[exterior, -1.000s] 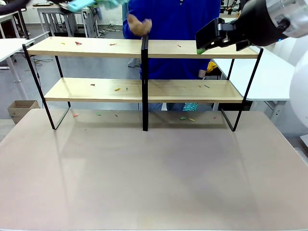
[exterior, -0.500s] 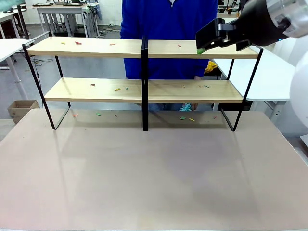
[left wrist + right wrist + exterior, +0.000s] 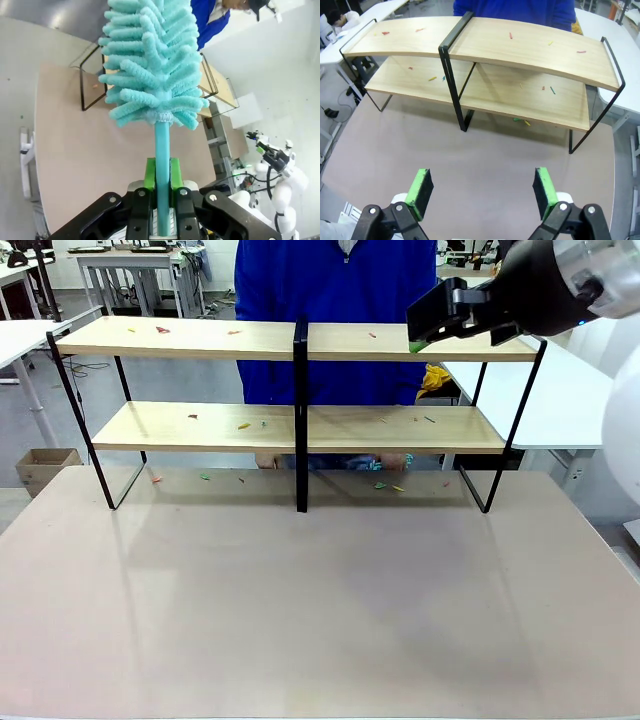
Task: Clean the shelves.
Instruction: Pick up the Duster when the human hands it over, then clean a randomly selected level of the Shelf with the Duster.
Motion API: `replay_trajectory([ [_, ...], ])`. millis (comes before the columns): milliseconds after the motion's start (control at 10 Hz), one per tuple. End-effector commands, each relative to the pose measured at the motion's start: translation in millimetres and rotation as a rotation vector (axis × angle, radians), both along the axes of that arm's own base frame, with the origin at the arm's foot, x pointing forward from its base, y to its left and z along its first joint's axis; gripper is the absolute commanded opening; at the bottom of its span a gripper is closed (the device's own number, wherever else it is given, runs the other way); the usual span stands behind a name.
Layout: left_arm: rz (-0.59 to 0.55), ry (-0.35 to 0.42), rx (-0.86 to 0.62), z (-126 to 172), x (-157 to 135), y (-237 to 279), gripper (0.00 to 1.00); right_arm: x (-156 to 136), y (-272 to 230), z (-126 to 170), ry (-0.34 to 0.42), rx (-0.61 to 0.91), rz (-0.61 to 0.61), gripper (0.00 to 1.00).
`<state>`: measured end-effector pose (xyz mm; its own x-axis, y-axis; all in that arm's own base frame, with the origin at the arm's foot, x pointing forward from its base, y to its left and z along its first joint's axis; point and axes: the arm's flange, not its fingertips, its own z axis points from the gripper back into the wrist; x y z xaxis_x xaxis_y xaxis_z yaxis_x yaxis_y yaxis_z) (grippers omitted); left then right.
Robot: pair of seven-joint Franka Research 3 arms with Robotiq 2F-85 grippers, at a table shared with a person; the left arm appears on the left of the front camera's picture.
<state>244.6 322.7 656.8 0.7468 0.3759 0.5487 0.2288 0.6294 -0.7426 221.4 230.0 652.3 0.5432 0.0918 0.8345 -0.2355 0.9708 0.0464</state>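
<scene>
The left hand (image 3: 162,186) was clamped narrow on the teal handle of a fluffy duster (image 3: 150,65), its head standing straight out ahead of the fingers. The shelves (image 3: 226,92) lay well beyond and below that head, across the table (image 3: 90,165). The right hand (image 3: 481,194) hung wide and empty, the shelves ahead of and beneath it. Small coloured scraps (image 3: 510,35) dotted both boards.

To do this step well, I judged, the duster should meet the top board first (whatever falls then lands where the next pass goes). The head should lie flat and be drawn along the board toward an open end, with each side of the central black post (image 3: 300,410) taken separately. The lower tier looked tight overhead, so a tilted entry would suit.

The duster head hid most of the rack from the left wrist, so the gap to it was hard to judge. The handle's end was lost between the fingers. The scraps were too small to identify. A person (image 3: 340,300) in blue stood behind the shelves, hands hard to make out behind the lower board.
</scene>
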Motion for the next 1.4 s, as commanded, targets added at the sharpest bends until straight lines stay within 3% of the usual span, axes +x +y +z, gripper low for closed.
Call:
replay_trajectory([
  [0,-0.027,-0.023,0.040,16.9,-3.5,-14.7,0.00,0.7,-0.8,0.4,-0.001,0.000,-0.004,1.00],
  [1300,-0.027,-0.023,0.040,16.9,-3.5,-14.7,0.00,0.7,-0.8,0.4,-0.001,0.000,-0.004,1.00],
])
